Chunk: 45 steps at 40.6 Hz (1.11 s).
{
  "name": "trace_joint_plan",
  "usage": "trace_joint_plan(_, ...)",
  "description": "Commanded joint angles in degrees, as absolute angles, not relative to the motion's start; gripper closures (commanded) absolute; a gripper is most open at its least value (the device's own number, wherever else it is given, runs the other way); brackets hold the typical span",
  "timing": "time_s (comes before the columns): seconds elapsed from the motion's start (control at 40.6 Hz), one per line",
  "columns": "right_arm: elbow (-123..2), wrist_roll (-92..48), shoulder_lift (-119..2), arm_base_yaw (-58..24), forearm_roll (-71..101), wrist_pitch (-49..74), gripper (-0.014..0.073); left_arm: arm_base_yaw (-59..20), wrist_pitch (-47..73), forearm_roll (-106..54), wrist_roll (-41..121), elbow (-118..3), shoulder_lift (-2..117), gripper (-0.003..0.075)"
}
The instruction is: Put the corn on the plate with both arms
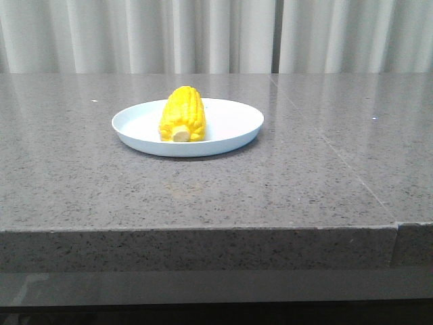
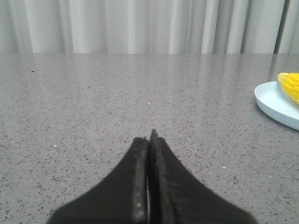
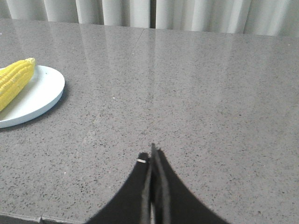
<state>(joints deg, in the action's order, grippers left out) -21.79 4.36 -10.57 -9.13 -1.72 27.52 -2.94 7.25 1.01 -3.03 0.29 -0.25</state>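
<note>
The bright yellow corn cob (image 1: 183, 114), ribbed with rows of kernels, is being carried by the round, shallow, pale blue-white plate (image 1: 230, 135). It is lying on its side, left of the plate's middle, with its pale stub end pointed toward the front camera and its tapered tip pointed away toward the plate's far rim. The plate is being borne by the grey speckled stone table (image 1: 203, 189), well back from the table's front edge, and pale pleated curtains (image 1: 216, 34) are hanging behind the table.

In the left wrist view, the dark wedge-shaped left gripper (image 2: 150, 140) is being held high over bare tabletop, well apart from the plate (image 2: 273, 105), whose edge and a part of the corn (image 2: 290, 86) are being shown at the side of that view. Its jaws are being kept pressed together, with nothing between them.

In the right wrist view, the dark tapered right gripper (image 3: 152, 158) is likewise being held over bare tabletop, well apart from the plate (image 3: 46, 88) and the corn (image 3: 14, 79). Its jaws are also being kept closed, with nothing gripped.
</note>
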Motion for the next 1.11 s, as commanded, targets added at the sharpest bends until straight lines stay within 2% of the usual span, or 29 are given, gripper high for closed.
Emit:
trace_joint_plan(0.0,-22.5,4.4,-11.1,-8.7,-2.4,22.2,0.0632,-2.6,2.0,0.9,-3.1,0.5,-1.4,0.0741)
trace_joint_plan(0.394,-7.0,4.3,-8.1,-1.9,-2.0,6.5,0.0632,-2.6,2.0,0.9,-3.1,0.5,-1.4,0.0741)
trace_joint_plan(0.739,0.6,4.3,1.4,0.0,-1.3,9.0,0.0632,-2.6,2.0,0.9,-3.1,0.5,-1.4,0.0741)
trace_joint_plan(1.084,0.6,4.3,1.3,0.0,-1.3,9.2,0.0632,-2.6,2.0,0.9,-3.1,0.5,-1.3,0.0741)
